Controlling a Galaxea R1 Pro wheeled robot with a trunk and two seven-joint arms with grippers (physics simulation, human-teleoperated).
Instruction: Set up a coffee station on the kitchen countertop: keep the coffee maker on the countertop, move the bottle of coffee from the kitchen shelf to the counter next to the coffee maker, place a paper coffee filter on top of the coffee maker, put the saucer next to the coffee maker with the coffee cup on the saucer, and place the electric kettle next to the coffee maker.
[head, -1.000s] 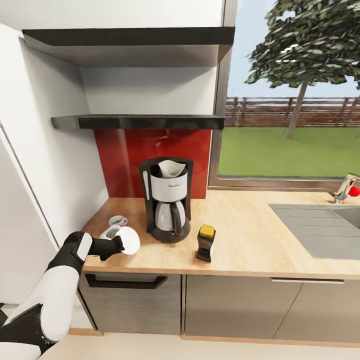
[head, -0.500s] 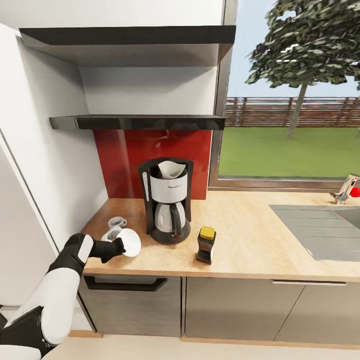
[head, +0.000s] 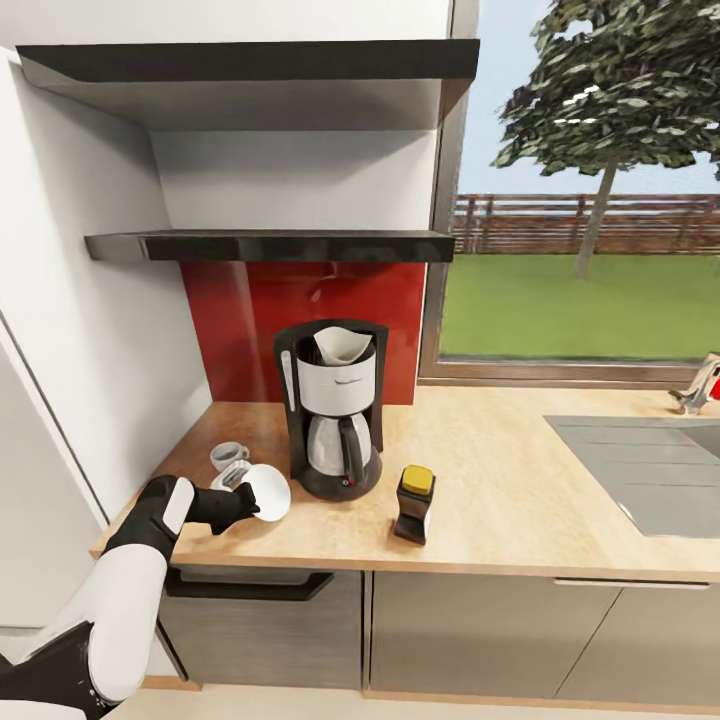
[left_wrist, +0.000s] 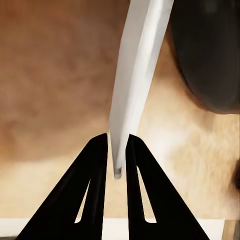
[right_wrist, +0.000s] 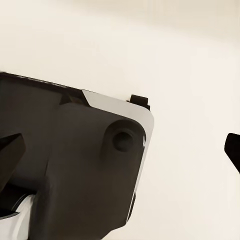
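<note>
Saucer held tilted on edge by the left gripper above the kitchen countertop, just left of the coffee maker; paper coffee filter on top, coffee cup behind, bottle of coffee right. Left wrist: 2 fingers clamp the saucer rim. Right wrist: right gripper's state cannot be told.

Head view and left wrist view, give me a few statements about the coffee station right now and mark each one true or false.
1. The left gripper is shut on the saucer. True.
2. The paper coffee filter sits on top of the coffee maker. True.
3. The bottle of coffee stands on the kitchen shelf. False: it stands on the kitchen countertop, beside the coffee maker.
4. The coffee cup rests on the saucer. False: the cup sits on the countertop, and the saucer is held tilted.
</note>
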